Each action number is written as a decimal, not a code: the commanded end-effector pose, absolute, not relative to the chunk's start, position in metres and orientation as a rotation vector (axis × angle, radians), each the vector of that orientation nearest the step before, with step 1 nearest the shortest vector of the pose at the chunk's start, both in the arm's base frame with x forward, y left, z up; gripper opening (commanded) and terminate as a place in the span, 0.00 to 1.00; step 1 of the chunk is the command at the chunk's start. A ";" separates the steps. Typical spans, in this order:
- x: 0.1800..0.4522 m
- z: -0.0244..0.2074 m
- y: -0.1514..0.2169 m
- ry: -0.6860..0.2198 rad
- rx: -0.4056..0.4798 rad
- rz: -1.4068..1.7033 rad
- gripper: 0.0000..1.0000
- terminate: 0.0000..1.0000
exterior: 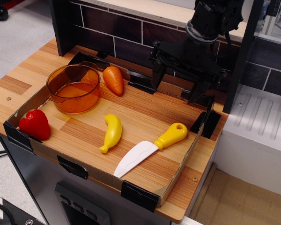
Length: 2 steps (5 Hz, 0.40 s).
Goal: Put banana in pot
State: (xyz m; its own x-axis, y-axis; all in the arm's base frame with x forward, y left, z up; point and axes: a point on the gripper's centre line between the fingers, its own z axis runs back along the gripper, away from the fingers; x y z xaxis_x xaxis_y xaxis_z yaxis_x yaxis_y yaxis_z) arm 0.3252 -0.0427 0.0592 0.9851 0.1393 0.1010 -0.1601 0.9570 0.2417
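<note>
The yellow banana (112, 132) lies flat on the wooden tray floor, near the middle, lengthwise front to back. The translucent orange pot (74, 88) stands upright and empty at the tray's back left, about a hand's width from the banana. My gripper (177, 83) hangs above the tray's back right edge, well clear of the banana. Its two black fingers (157, 75) are spread apart and hold nothing.
A toy knife (150, 147) with white blade and yellow handle lies right of the banana. An orange carrot (114, 80) sits right of the pot. A red pepper (34, 124) is at the front left corner. The low cardboard tray wall (91, 169) rims the board. A white sink (262, 126) is to the right.
</note>
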 end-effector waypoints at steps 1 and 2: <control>0.325 0.059 -0.043 -0.083 0.252 0.152 1.00 0.00; 0.305 0.074 -0.032 -0.174 0.163 0.221 1.00 0.00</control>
